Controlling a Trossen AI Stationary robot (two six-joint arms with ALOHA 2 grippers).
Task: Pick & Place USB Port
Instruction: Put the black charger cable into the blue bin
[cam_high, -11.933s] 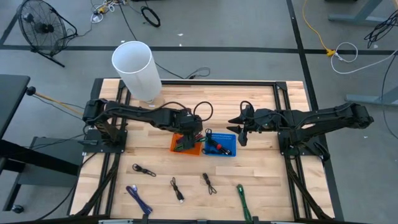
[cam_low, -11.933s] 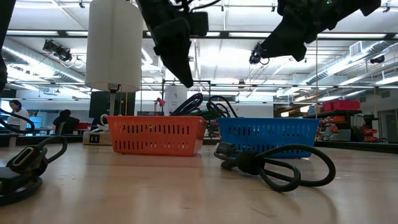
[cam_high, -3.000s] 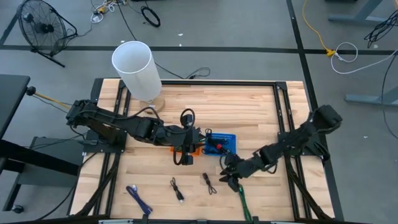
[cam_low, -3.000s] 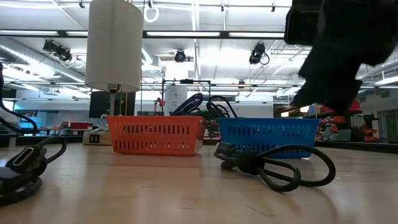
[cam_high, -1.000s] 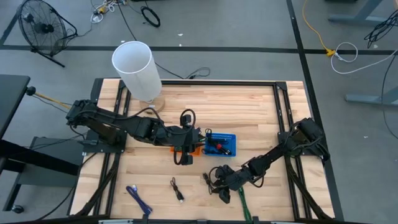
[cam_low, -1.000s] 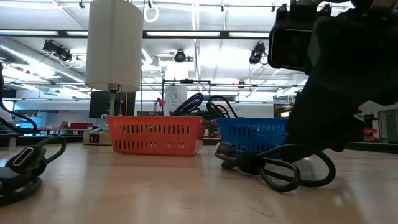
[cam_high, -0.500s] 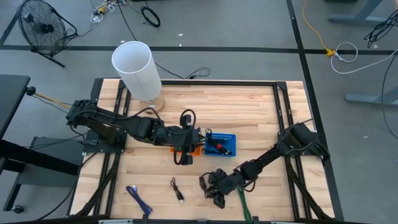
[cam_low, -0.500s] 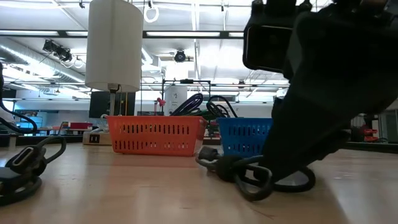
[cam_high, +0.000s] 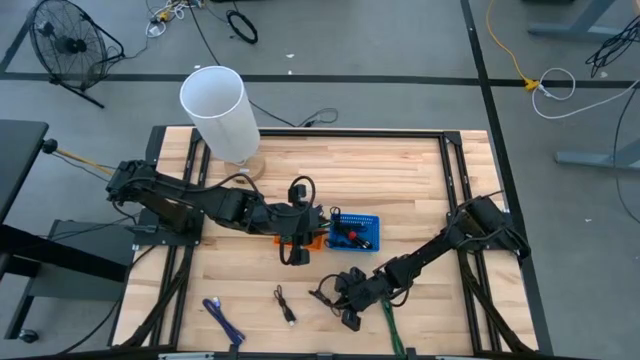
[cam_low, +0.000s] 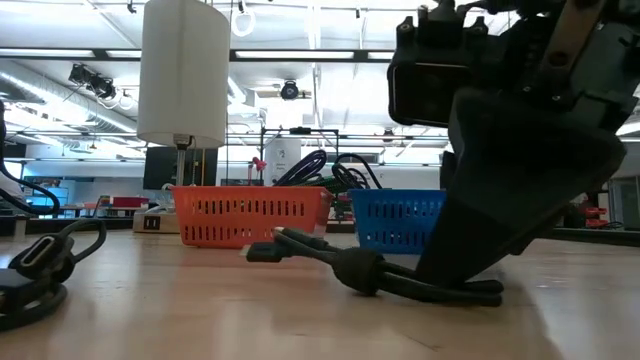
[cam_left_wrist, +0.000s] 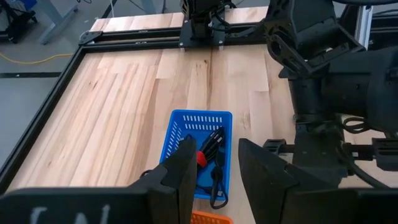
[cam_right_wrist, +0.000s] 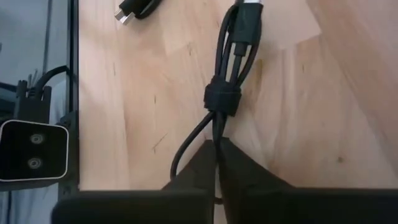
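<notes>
The pale wooden tabletop (cam_high: 400, 170) carries a tall white cylinder (cam_high: 218, 112) at its far left corner, and near the middle an orange slotted basket (cam_low: 250, 216) and a blue slotted basket (cam_high: 357, 231) side by side, the blue one on the right. The left gripper (cam_high: 297, 243) hangs over the orange basket, its fingers (cam_left_wrist: 180, 168) apart with nothing between them. The right gripper (cam_high: 344, 291) is low at the near middle of the tabletop, nearer than the blue basket.

The task's thing, a black USB cable bundled with a dark strap (cam_right_wrist: 222, 93), is at that gripper: a few loops pinched by the strap, one plug end pointing left. The right fingers (cam_right_wrist: 198, 165) are pressed together on a strand of the bundle, the strap just beyond their tips. Whether the cable has left the wood is hard to tell, since the arm covers part of its near end in the low view.
</notes>
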